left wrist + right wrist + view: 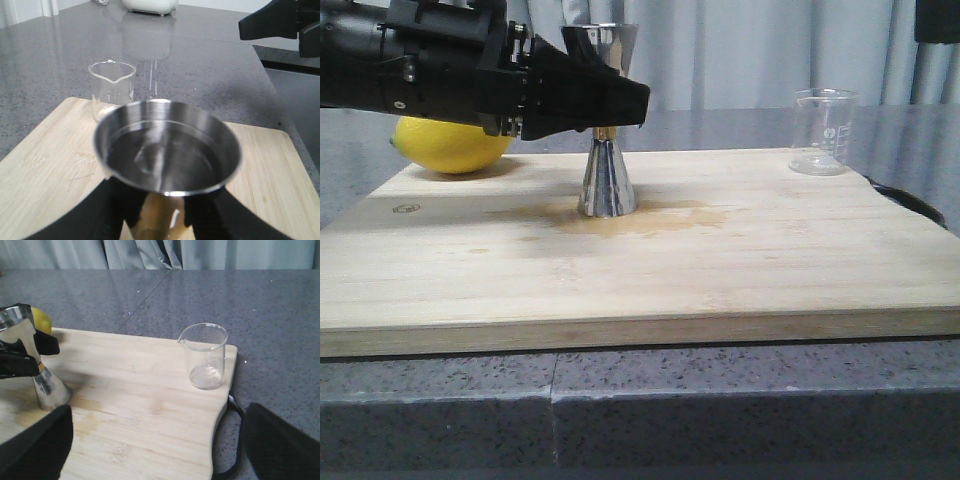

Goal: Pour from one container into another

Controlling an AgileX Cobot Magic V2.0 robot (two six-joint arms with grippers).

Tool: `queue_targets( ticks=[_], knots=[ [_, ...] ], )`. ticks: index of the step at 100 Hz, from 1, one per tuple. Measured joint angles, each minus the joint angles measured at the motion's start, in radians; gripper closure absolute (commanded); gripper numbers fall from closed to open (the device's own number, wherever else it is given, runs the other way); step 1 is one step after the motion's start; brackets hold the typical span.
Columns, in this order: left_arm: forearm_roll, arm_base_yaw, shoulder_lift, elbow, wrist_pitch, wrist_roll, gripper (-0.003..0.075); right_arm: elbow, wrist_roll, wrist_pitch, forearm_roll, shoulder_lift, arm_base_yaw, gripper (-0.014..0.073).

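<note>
A shiny metal jigger [607,185] stands upright on the wooden board [720,270], left of its middle. My left gripper [612,104] comes in from the left and is shut on the jigger's narrow waist, its black fingers [100,210] pressing both sides under the upper cup [165,145]. That cup seems to hold clear liquid. The clear glass beaker [823,132] stands at the board's far right corner and looks nearly empty, its lip [112,80] turned toward the jigger. My right gripper [155,450] hovers open near the board's right edge, well short of the beaker [205,357].
A yellow lemon [450,145] lies at the board's far left corner, behind my left arm. A damp brownish stain [650,218] spreads round the jigger's foot. A black handle loop [235,415] sticks out at the board's right edge. Grey stone counter [720,125] surrounds the board.
</note>
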Motion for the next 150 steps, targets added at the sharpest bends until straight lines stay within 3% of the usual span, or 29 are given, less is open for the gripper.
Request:
queue_targets(
  ticks=[16, 36, 67, 91, 123, 150],
  knots=[
    [-0.002, 0.0, 0.007, 0.0, 0.002, 0.0, 0.0398, 0.0, 0.0, -0.004, 0.0, 0.0, 0.0, -0.0002],
    [-0.002, 0.0, 0.007, 0.0, 0.002, -0.014, 0.0174, 0.0, 0.0, -0.004, -0.001, 0.0, 0.0, -0.0002],
    [0.188, 0.0, -0.12, 0.0, -0.14, -0.232, 0.0162, -0.044, 0.0, -0.008, -0.002, 0.0, 0.0, -0.0001],
    [0.484, 0.0, -0.28, 0.0, -0.276, -0.556, 0.0162, -0.101, 0.002, -0.012, -0.002, 0.0, 0.0, -0.0001],
    [0.861, 0.0, -0.571, 0.0, -0.329, -1.016, 0.0164, -0.11, 0.036, -0.022, -0.002, -0.001, 0.0, -0.0001],
    [1.265, 0.0, -0.786, 0.0, -0.312, -1.6, 0.0167, -0.11, 0.052, -0.027, -0.002, -0.028, 0.0, -0.0001]
  ],
)
